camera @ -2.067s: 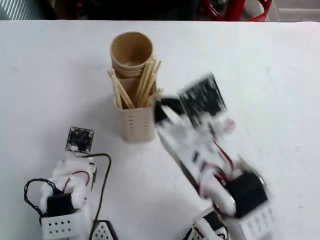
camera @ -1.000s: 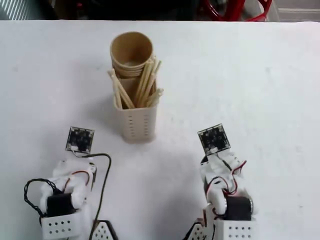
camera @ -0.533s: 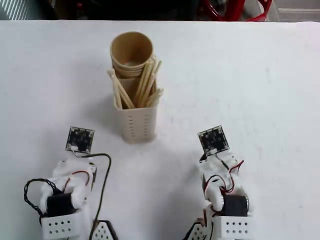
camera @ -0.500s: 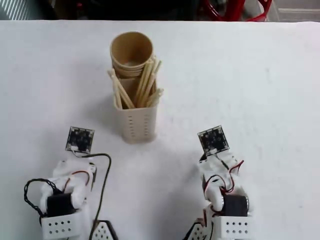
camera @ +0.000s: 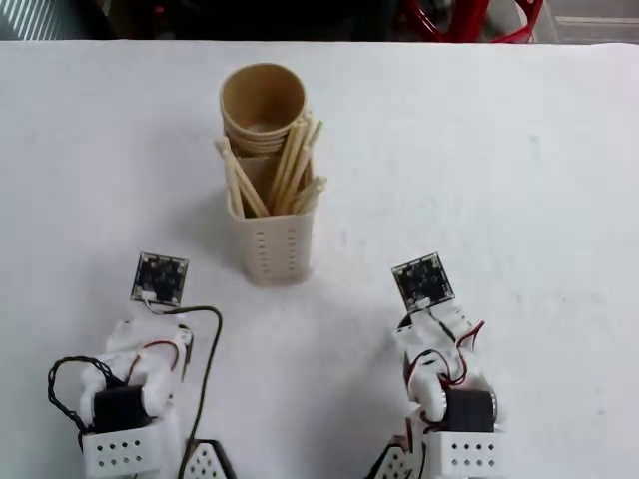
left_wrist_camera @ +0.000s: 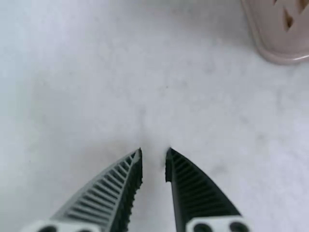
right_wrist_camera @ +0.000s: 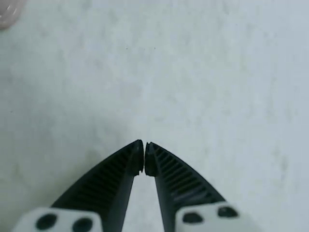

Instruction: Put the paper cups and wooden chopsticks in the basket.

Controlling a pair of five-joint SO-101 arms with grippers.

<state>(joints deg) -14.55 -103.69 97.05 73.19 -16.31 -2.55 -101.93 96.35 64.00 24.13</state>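
Note:
A beige perforated basket (camera: 270, 244) stands at the table's middle, and its bottom edge (left_wrist_camera: 282, 34) appears in the left wrist view. A stack of brown paper cups (camera: 262, 105) sits in its far part, with several wooden chopsticks (camera: 290, 170) leaning in the near part. The left arm (camera: 130, 384) is folded at the front left. Its gripper (left_wrist_camera: 154, 152) hangs over bare table, open by a narrow gap and empty. The right arm (camera: 444, 389) is folded at the front right. Its gripper (right_wrist_camera: 144, 157) is shut, tips touching, holding nothing.
The white table (camera: 519, 170) spreads wide on both sides of the basket. Red tubing (camera: 469, 18) and dark shapes lie beyond the far edge. A black cable (camera: 205, 359) loops beside the left arm.
The right arm has pulled back from beside the basket to a folded pose at the front right and has barely shifted since. The left arm, basket, cups and chopsticks have stayed put.

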